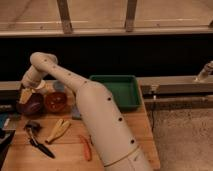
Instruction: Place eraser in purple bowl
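The purple bowl point(32, 106) sits at the left end of the wooden table point(125, 130), next to an orange-red bowl point(56, 101). My white arm point(95, 115) reaches from the lower right up and over to the left. Its gripper point(25, 94) hangs right over the purple bowl's far left rim, pointing down into it. The eraser does not show; it may be hidden by the gripper or inside the bowl.
A green tray point(118, 91) stands at the back right of the table. In front lie a black-handled tool point(38, 139), a yellow object point(59, 129) and an orange object point(86, 148). A blue item point(4, 120) sits at the left edge.
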Controlling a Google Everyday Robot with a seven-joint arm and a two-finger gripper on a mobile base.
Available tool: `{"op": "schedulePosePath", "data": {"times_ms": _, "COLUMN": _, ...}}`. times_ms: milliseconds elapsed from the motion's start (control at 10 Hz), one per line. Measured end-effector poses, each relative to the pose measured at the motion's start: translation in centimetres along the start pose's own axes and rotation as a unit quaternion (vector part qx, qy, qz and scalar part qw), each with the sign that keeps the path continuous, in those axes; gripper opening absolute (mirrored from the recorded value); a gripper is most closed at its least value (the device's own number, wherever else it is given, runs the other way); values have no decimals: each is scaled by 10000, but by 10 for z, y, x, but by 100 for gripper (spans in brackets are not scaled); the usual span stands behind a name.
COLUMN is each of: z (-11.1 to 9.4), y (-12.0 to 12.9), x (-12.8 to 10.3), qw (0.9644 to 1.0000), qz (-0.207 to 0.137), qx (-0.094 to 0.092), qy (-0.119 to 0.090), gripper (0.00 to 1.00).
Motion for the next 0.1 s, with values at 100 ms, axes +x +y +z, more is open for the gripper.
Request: {"op": "schedulePosePath", "data": {"times_ms": 100, "z": 0, "y": 0, "x": 0, "qw": 10000, "qz": -2, "qx": -2, "qy": 0, "gripper": 4}}
